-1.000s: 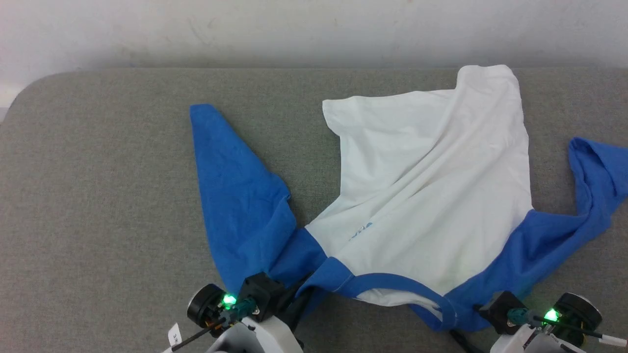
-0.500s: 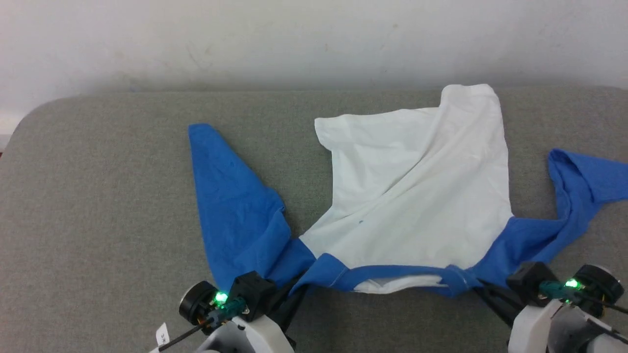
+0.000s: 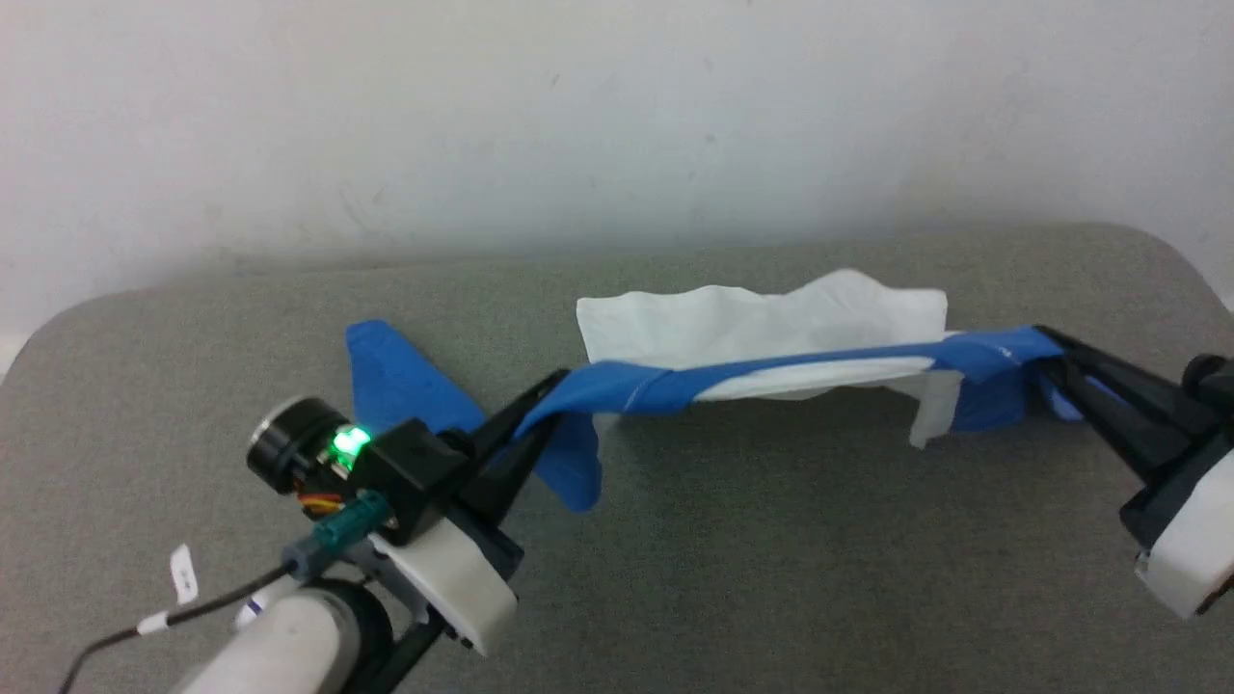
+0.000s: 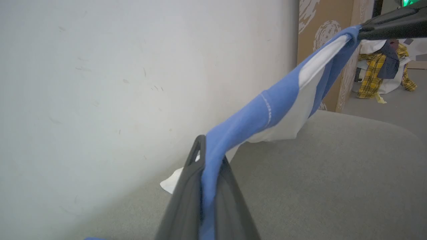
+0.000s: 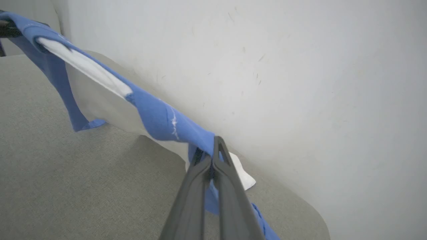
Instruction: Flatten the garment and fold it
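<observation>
Seen from the head camera, the left gripper (image 3: pixel 540 403) and the right gripper (image 3: pixel 1053 349) are each clenched on the blue neckline of the garment (image 3: pixel 771 371); the shirt hangs taut between them above the grey cloth-covered table (image 3: pixel 771 569) — a blue band with a sliver of white inside it; the white body sags behind the band toward the wall (image 3: pixel 578 125); one blue sleeve (image 3: pixel 395 381) trails down to the tabletop beside the left claw. In the right wrist view a white corner of the shirt touches the table close under the wall.

Writing is scarce: a small white tag (image 3: pixel 181 573) on the left arm's cable carries marks too small to read; a cardboard box (image 4: pixel 322 36) past the table's end, in the left wrist view, bears white scribbled swirls, and whether they form a word cannot be told; near it a heap of yellow plaid cloth (image 4: pixel 370 80) lies on the floor.

The table's far edge runs just beside the wall, its two far corners rounded; on the near side of the shirt a broad stretch of grey surface lies open — room for both arms; a green lamp (image 3: pixel 349 441) glows on the left wrist.
</observation>
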